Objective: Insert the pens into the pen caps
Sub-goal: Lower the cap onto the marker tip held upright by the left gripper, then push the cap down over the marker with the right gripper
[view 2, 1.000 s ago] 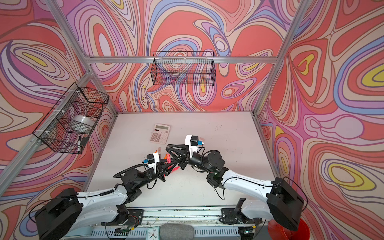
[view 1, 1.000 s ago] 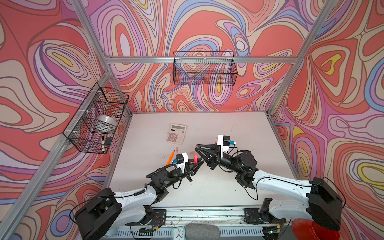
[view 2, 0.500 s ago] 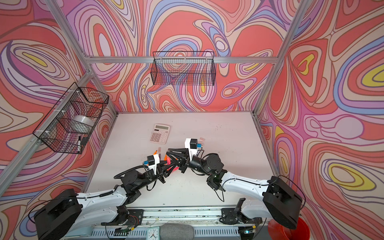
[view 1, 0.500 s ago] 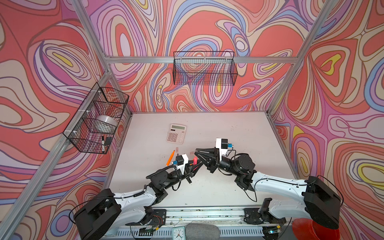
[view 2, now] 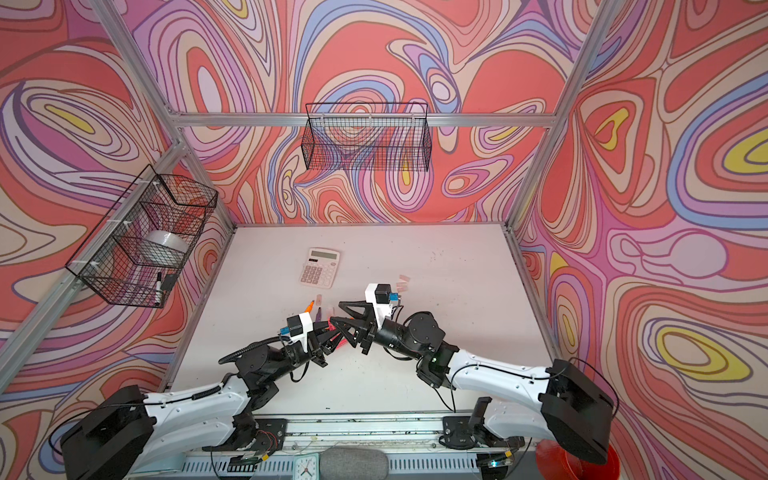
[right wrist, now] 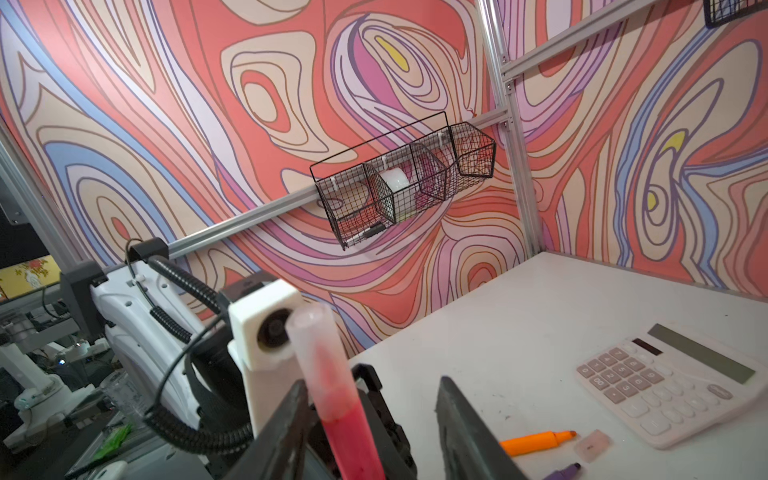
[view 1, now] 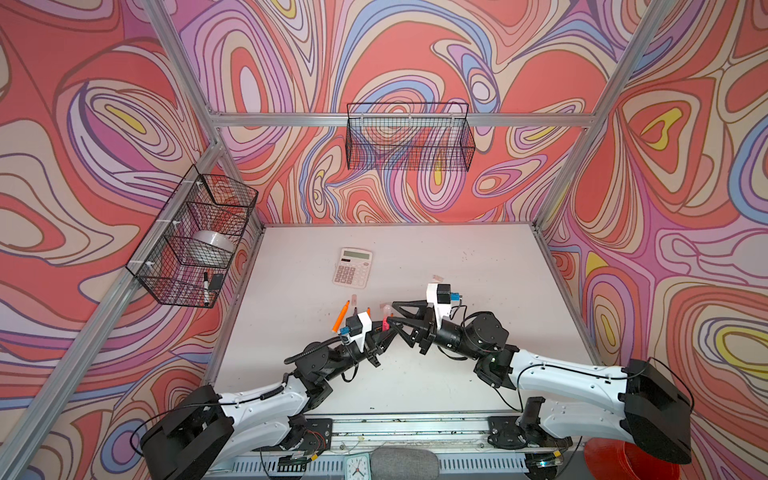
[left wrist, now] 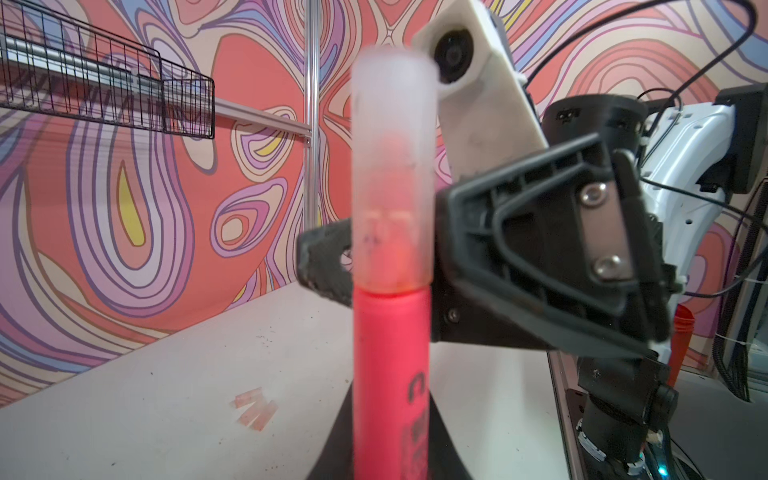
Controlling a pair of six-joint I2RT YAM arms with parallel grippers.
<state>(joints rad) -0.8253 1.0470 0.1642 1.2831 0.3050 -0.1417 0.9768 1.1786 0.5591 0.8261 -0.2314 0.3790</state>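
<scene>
The left end effector (view 1: 381, 332) clamps the pink pen (left wrist: 390, 374) above the bench (view 1: 457, 266), cap (left wrist: 392, 166) on its tip; the right end effector (view 1: 393, 312) stands apart around the cap: retreat straight, without nudging it

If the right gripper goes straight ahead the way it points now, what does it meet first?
Probably the capped pink pen between its open jaws, held by the left gripper.

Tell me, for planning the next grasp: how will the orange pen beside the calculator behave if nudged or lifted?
The orange pen looks like slim rigid plastic: probably stiff and light. Its round barrel lies flat on the table, so a sideways nudge may roll it.
</scene>
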